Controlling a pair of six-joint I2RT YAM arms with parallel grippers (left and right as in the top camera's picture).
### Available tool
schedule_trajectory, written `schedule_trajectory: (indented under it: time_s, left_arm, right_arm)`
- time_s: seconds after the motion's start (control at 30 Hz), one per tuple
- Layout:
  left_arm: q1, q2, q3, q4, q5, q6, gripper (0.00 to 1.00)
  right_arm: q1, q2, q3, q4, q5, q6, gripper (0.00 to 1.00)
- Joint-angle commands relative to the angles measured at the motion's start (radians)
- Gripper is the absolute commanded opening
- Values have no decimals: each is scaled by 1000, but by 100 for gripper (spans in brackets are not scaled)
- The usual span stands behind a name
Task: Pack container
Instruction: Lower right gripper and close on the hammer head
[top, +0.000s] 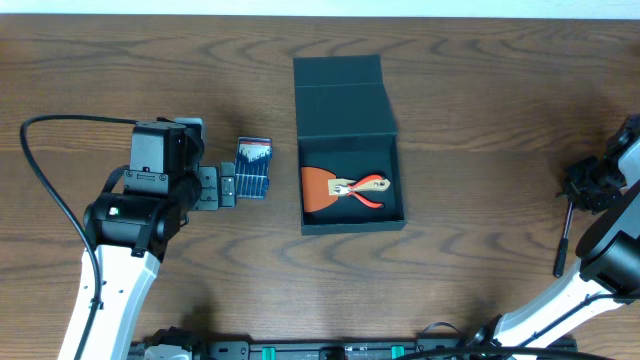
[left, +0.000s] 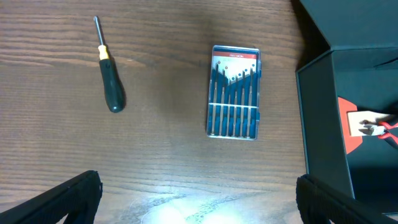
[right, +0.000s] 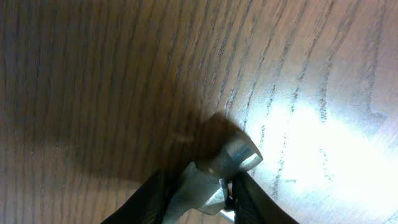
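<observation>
We see a wooden table (top: 480, 90) from above with the container (top: 350, 226) at its centre, open, its flap lid lying flat on the far side. Two things already lie inside it, touching: a flat orange scraper (top: 320, 188) and pliers (top: 362, 190) with red handles. Just left of the container, on the table, sits a small blue case (top: 253, 167) of precision screwdrivers. The left gripper (left: 198, 180) hovers above it with its jaws spread as wide as they go, holding nothing. In the left wrist view a screwdriver (left: 111, 87) with a black handle lies further from the container than the case. At the far right edge of the table, well apart from the container, the right gripper (right: 199, 186) has its jaws drawn in close on either side of a metal tool (right: 233, 155), pressing on its shiny head. We cannot tell how firm that hold is, or whether the tool is off the table. We judge the packing about half done: two items are in, while the case, the screwdriver and the metal tool remain outside, and the lid has yet to be shut.
</observation>
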Motion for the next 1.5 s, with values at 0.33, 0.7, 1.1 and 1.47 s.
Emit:
schedule_trajectory:
  time_s: [0.33,0.7,1.1,1.47]
  left_arm:
    - [5,4,18,-3,-14,12,98]
    - [5,4,18,-3,-14,12,98]
    - [5,4,18,-3,-14,12,98]
    - [5,4,18,-3,-14,12,98]
  right_arm:
    - [-5,60,-23,16,-50,-112,1]
    - [-5,60,-23,22,-51,-127,1]
    - [-5,60,-23,27,-62,-149,1]
    - [-5,60,-23,30,-77,-172,1]
